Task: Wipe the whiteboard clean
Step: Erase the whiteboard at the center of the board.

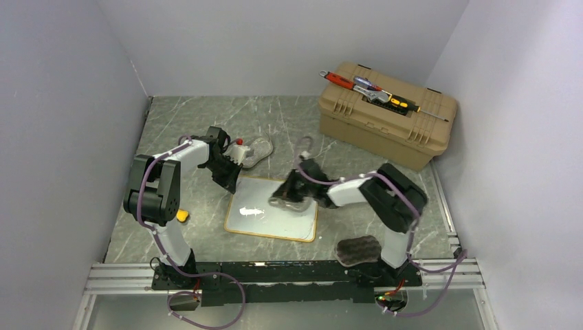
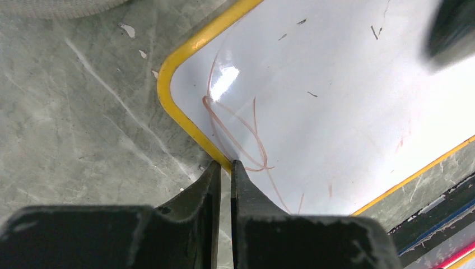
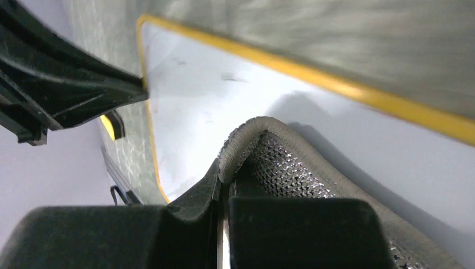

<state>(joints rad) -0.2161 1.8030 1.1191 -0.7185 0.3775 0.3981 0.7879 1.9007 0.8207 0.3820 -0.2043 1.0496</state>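
Observation:
The whiteboard [image 1: 265, 221], white with a yellow frame, lies flat on the table between the arms. Faint red scribbles [image 2: 235, 129] and small dark specks mark it near its corner. My left gripper [image 1: 232, 180] [image 2: 226, 166] stands at the board's far left corner, jaws nearly together with the yellow frame in the thin gap between the tips. My right gripper [image 1: 285, 194] [image 3: 224, 179] is shut on a folded grey mesh wiping pad [image 3: 291, 168] [image 1: 294, 201]. The pad rests on the board's far right part [image 3: 196, 106].
A tan toolbox [image 1: 385, 113] with hand tools on its lid stands at the back right. A second grey pad [image 1: 258, 150] lies behind the board. A dark pad [image 1: 357, 249] sits by the right arm's base, a yellow item [image 1: 182, 215] by the left arm.

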